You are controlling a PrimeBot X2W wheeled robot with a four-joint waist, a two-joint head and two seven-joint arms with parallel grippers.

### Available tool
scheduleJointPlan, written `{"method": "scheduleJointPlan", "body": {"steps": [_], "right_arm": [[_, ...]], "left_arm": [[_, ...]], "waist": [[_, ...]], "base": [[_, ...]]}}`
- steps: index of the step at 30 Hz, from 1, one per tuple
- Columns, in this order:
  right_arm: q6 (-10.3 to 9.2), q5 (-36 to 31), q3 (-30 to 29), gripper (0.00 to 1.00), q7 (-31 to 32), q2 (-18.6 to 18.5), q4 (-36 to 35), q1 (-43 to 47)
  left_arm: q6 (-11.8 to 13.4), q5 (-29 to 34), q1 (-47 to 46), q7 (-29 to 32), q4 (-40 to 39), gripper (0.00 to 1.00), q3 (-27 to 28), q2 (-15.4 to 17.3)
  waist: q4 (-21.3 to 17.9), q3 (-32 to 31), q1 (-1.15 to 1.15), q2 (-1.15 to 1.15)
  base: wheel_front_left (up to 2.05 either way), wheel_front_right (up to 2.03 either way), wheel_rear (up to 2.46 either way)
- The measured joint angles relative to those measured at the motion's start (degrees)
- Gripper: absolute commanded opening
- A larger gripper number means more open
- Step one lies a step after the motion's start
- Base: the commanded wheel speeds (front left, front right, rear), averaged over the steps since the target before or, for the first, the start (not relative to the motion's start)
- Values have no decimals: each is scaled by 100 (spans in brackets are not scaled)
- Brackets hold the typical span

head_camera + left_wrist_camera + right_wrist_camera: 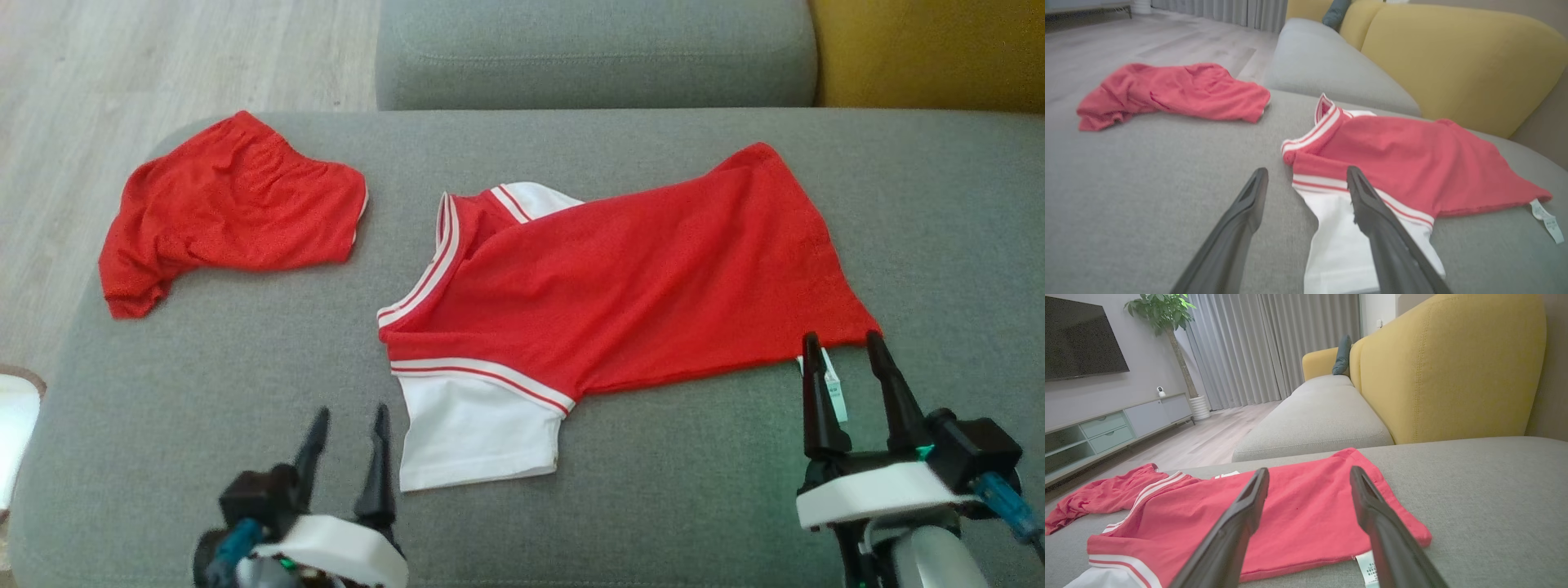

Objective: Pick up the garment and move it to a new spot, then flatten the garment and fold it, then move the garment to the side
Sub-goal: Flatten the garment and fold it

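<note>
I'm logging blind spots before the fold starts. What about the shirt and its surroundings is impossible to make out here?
Care label print: too small and blurred, left wrist view; cut by the bottom edge, right wrist view.
Far sleeve: mostly tucked under the shirt body, head view.
Near sleeve cuff: cut by the bottom edge, left wrist view.
Pale object: cut by the left edge, head view.

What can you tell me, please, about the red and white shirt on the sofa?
The shirt looks like a thin sports knit: red body, striped V-neck, white sleeves with striped bands, a white label at the hem. It lies nearly flat, slightly wrinkled, on the grey sofa cushion, neck to the robot's left, one sleeve spread out, the other mostly hidden beneath.
</note>
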Motion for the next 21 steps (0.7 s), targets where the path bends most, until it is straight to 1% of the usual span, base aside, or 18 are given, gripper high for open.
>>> {"method": "scheduleJointPlan", "body": {"steps": [7,13,18,21], "right_arm": [[0,0,31,100,0,0,54,-17],[0,0,37,100,0,0,67,-36],[0,0,33,100,0,0,67,-139],[0,0,30,100,0,0,65,-241]], "left_arm": [[2,-369,-35,457,672,100,-272,0],[22,-732,-147,736,1065,100,-447,4],[86,-1011,-393,772,1236,100,-520,2],[155,-1058,-548,749,1332,100,-548,2]], "waist": [[-45,213,0,0],[-136,405,0,0],[-251,605,0,0],[-317,712,0,0]], "base": [[0,0,0],[0,0,0],[0,0,0],[0,0,0]]}}
